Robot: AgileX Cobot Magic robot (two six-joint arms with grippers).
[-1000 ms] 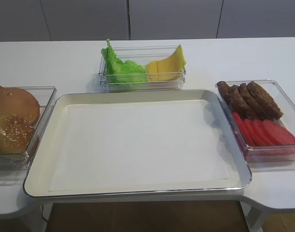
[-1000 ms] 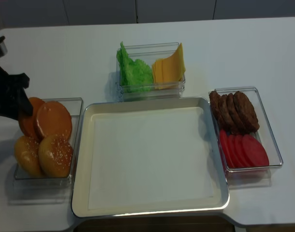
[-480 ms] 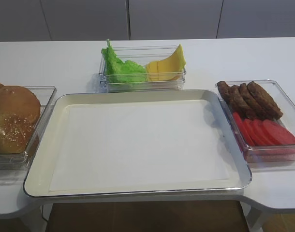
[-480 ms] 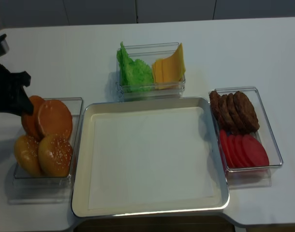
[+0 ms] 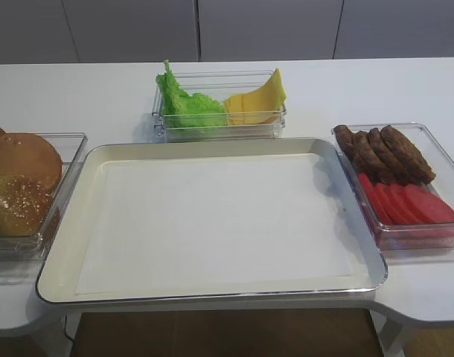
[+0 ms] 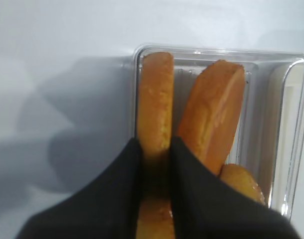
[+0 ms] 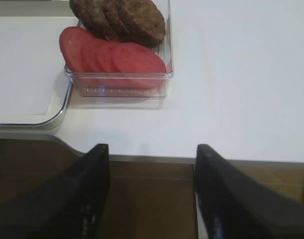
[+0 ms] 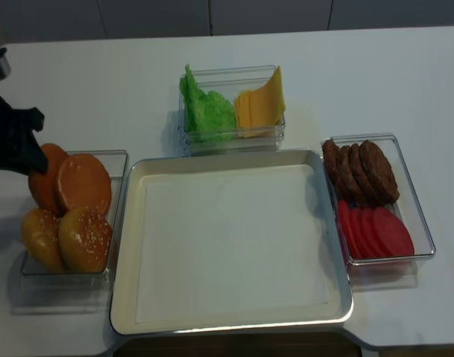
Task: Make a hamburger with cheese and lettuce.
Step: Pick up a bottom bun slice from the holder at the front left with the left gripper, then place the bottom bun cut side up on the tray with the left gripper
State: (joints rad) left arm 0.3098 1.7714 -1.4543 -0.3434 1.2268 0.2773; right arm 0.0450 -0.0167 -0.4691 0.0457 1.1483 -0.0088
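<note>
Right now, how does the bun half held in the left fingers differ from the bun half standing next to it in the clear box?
The held bun half stands upright; the neighbouring bun half leans to the side. The held bun half is pinched between the left fingers, while the neighbouring bun half is gripped by nothing. The held one sits against the clear box wall, the neighbour nearer the middle. Both are golden-brown and stand on edge.

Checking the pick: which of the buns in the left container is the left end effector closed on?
The outermost flat bun half, upright against the container's outer wall; the left end effector pinches it.
</note>
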